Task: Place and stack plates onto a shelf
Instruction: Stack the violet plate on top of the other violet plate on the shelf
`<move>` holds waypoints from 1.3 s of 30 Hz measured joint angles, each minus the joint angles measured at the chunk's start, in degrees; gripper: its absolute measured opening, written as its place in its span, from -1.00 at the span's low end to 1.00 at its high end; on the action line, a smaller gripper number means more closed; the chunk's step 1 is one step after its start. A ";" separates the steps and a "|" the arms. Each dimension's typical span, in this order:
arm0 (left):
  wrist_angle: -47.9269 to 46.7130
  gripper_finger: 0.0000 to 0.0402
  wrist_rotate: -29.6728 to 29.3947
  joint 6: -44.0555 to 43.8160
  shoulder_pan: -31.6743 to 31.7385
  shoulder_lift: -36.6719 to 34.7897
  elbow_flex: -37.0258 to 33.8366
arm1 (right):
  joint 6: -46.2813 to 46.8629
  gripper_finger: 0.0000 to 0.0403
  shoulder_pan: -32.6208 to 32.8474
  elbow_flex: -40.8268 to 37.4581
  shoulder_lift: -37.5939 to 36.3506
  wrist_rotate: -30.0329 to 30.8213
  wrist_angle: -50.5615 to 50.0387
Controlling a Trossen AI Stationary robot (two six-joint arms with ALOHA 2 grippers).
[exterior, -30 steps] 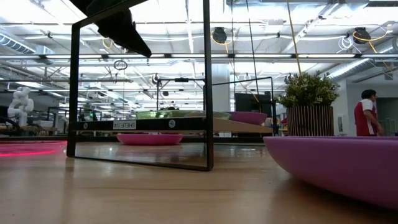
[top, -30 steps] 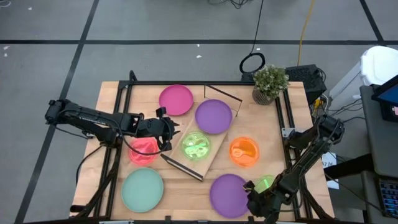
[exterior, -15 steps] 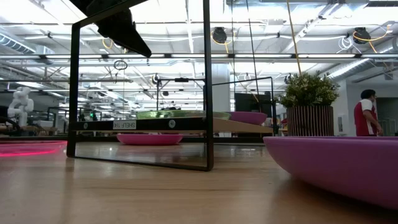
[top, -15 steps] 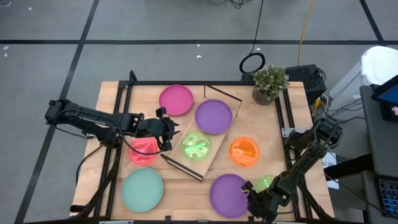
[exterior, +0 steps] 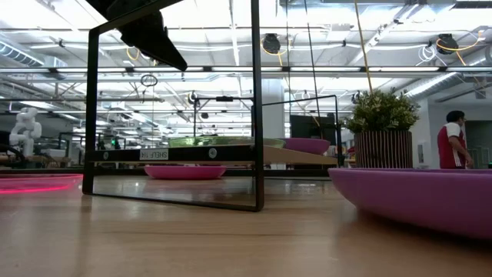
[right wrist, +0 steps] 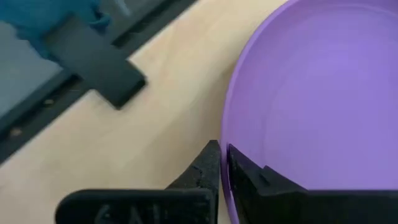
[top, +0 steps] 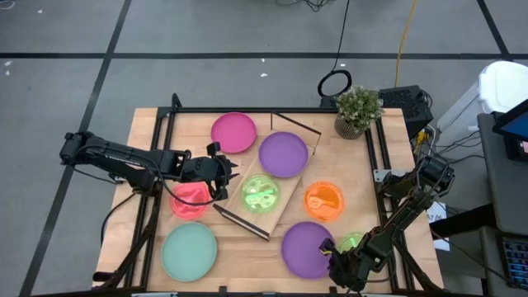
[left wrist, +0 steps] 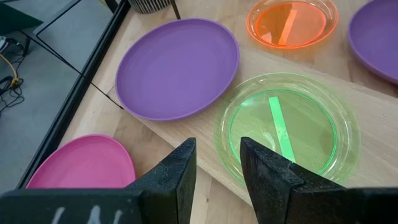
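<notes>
The shelf point(top: 279, 191) is a light-wood board lying slantwise in mid-table. It carries a purple plate point(top: 283, 153) and a lime green plate point(top: 260, 193). My left gripper point(left wrist: 214, 168) hovers open over the shelf's near end, beside a red plate point(top: 190, 200). A second purple plate point(top: 307, 247) lies at the near right, and my right gripper point(top: 332, 262) is shut on it. Magenta point(top: 233, 132), mint point(top: 189, 251), orange point(top: 323, 200) and small lime point(top: 352, 243) plates rest flat on the table. My right gripper pinches the near-right rim point(right wrist: 225, 134) of the purple plate, one finger inside the dish and one outside. The fingers slant down from the table's near right corner. In the low view the plate point(exterior: 415, 196) sits slightly tilted, its held side raised.
A potted plant point(top: 358, 109) stands at the far right corner. The shelf's black end frame point(exterior: 177, 115) rises upright near mid-table. A black metal frame point(top: 169, 124) runs along the table's edges. A person point(exterior: 453, 138) stands in the room behind.
My right gripper has sunk a little, rolled, and shut on the near purple plate's rim. The plate has shifted slightly toward the far edge, and its held side has come up off the table. My left gripper has kept still.
</notes>
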 joint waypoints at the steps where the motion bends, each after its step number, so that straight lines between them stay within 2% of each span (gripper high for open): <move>1: 0.00 -0.35 0.00 0.00 0.00 0.00 0.00 | -0.09 -0.97 -0.02 0.00 0.00 0.57 -0.05; 8: 0.00 -0.35 0.02 0.02 0.00 0.00 0.00 | -1.91 -0.99 -0.04 -0.04 -1.63 1.17 -0.09; 15: 0.00 -0.35 0.02 0.09 0.00 0.02 0.00 | -1.95 -1.00 0.44 1.25 -4.84 5.46 -2.63; 21: -0.05 -0.35 0.04 0.73 0.00 0.01 0.00 | -0.39 -1.00 0.39 7.21 -5.86 8.35 -13.32; 30: -0.55 -0.35 0.08 2.76 0.00 0.00 0.00 | 5.80 -1.00 -0.09 16.69 -5.90 15.84 -33.61; 39: -1.46 -0.35 0.09 2.89 0.00 0.00 0.00 | 5.01 -1.00 -4.98 19.08 -8.35 20.41 -42.26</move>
